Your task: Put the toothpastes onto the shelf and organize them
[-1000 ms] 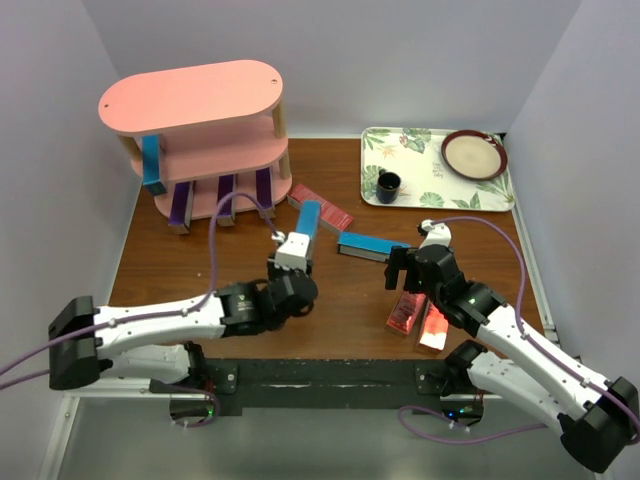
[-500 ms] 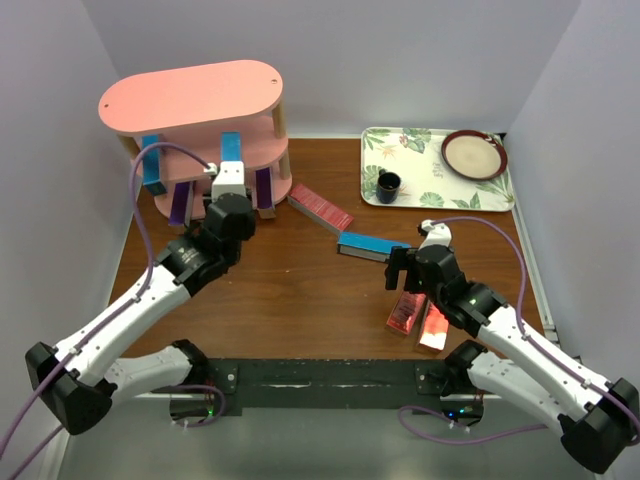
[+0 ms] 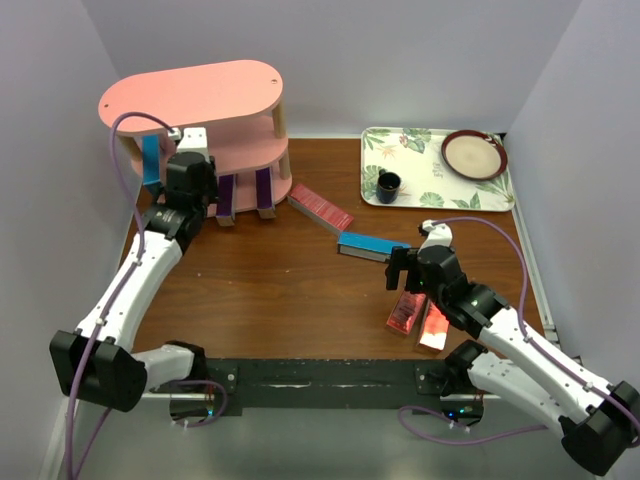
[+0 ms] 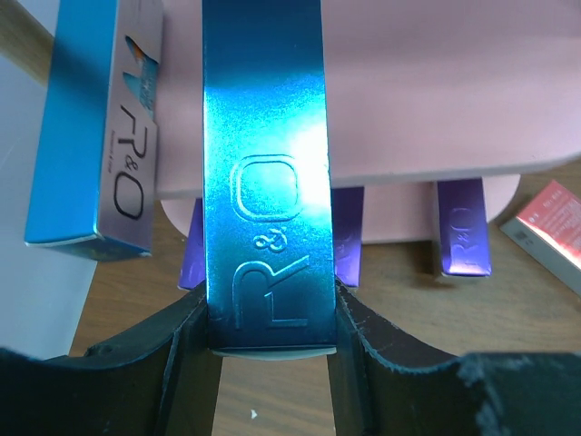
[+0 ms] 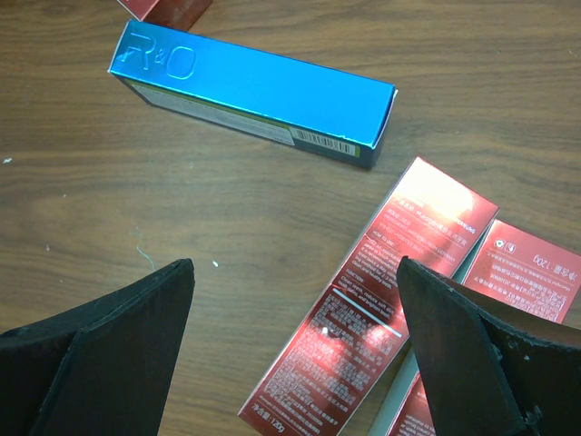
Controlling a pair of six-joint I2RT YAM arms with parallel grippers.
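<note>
Presently left jaws clench a blue carton (image 4: 263, 182); brushing its shelved neighbour (image 4: 77, 136) could topple that. Right jaws stand released.

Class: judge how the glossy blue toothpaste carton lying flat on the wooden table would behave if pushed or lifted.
The glossy blue toothpaste carton would probably slide, not roll: it has flat faces and square edges. Its shiny surface may slip when gripped. It looks like thin card, so it is likely light.
</note>
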